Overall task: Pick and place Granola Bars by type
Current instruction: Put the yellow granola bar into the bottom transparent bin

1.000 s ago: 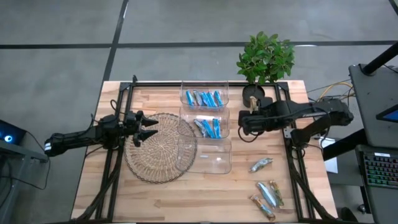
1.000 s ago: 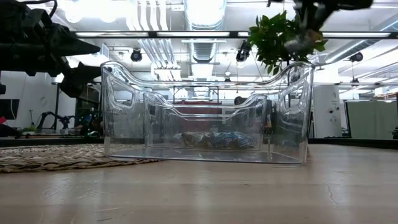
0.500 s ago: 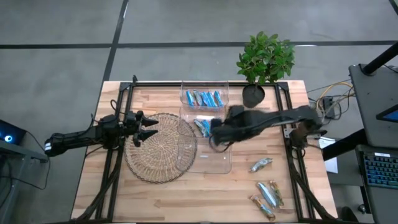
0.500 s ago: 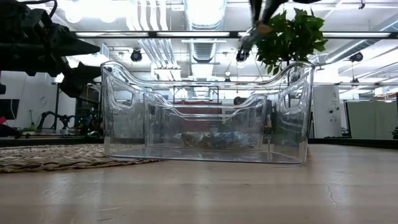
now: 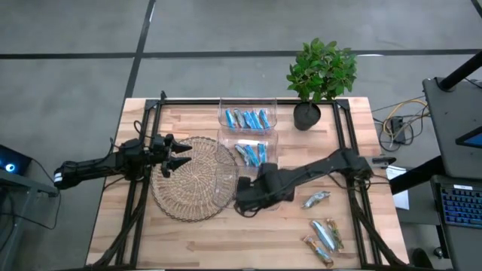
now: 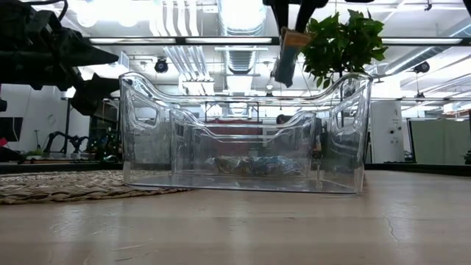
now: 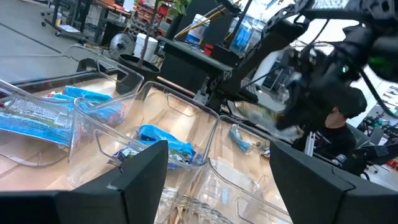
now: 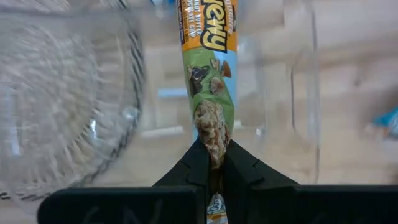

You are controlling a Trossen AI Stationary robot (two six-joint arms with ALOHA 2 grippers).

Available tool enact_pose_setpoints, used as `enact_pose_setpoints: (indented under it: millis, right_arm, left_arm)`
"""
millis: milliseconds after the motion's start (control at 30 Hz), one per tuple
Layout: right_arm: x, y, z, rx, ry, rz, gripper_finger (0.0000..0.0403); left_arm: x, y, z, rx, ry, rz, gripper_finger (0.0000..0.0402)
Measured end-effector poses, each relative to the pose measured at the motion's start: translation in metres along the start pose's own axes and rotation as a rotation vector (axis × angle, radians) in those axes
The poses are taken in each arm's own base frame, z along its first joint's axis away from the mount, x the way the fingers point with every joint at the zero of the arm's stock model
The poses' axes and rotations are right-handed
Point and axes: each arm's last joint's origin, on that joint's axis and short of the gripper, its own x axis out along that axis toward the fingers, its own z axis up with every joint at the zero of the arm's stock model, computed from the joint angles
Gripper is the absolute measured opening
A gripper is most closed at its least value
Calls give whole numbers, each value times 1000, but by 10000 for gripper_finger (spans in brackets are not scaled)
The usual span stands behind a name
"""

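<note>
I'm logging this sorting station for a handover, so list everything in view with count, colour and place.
Clear bins: three, in a row down the table's middle.
Blue bars: several in the far bin, more in the middle bin.
Mixed-colour bars: about four, loose on the table's right near corner.
Held bar: one, green and orange wrapper, hanging above the near bin.
Woven mat: one, tan, round, left of the bins.
Potted plant: one, green, far right corner.
Table: one, light wood.
Left gripper: open, over the mat's left edge.
Right gripper: shut on the held bar.
</note>
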Motion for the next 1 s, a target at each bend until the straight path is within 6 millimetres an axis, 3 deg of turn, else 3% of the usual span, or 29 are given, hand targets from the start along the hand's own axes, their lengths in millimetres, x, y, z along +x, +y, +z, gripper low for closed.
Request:
enact_pose_setpoints:
  millis: [133, 400, 867, 1000]
  right_arm:
    - [14, 0, -14, 38, 40, -65, 11]
    - [40, -2, -21, 60, 80, -185, 11]
    - [95, 3, -10, 61, 147, -238, 11]
    - [102, 0, -10, 49, 194, -281, 14]
  left_arm:
    - [0, 0, 0, 0, 0, 0, 261]
    - [0, 0, 0, 0, 0, 0, 261]
    - [0, 0, 0, 0, 0, 0, 261]
    - [0, 0, 0, 0, 0, 0, 261]
